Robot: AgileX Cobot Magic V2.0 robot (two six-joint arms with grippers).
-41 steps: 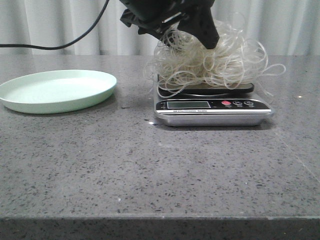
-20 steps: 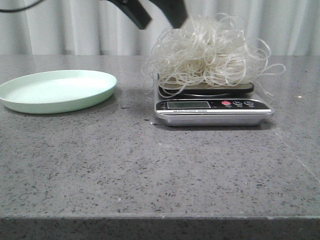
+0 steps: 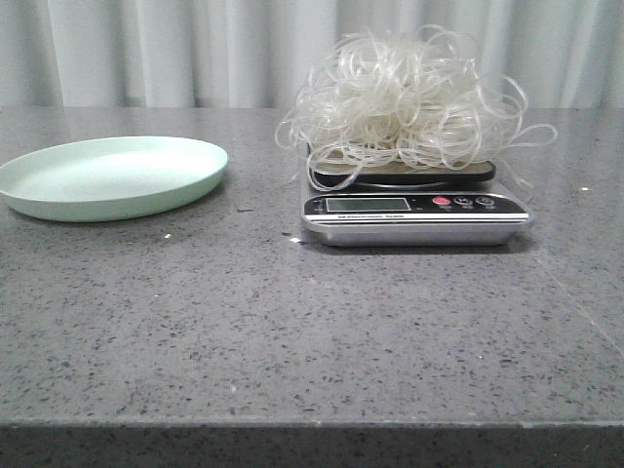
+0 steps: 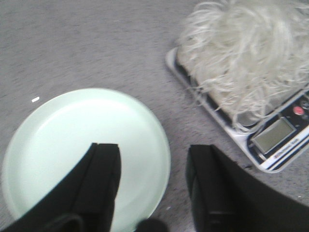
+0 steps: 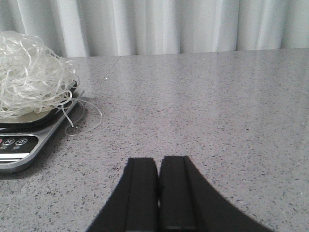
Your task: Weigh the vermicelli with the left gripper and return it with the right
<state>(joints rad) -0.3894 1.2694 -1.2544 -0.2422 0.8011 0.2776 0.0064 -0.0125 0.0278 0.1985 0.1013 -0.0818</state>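
Note:
The vermicelli (image 3: 409,97), a fluffy tangle of whitish translucent strands, rests on the kitchen scale (image 3: 417,210) at the centre right of the table. It also shows in the left wrist view (image 4: 251,53) and the right wrist view (image 5: 31,79). The pale green plate (image 3: 112,175) sits at the left, bare. My left gripper (image 4: 153,154) is open and empty, high above the plate's edge (image 4: 159,140), out of the front view. My right gripper (image 5: 159,166) is shut and empty, low over the table to the right of the scale (image 5: 19,145).
The grey speckled table (image 3: 292,322) runs to a white curtain (image 3: 195,49) at the back. Loose strands (image 5: 82,118) trail off the scale's right side onto the table.
My left gripper has let go of the vermicelli on the scale, lifted up and left, and gone out of the front view. The vermicelli has sprung up fuller.

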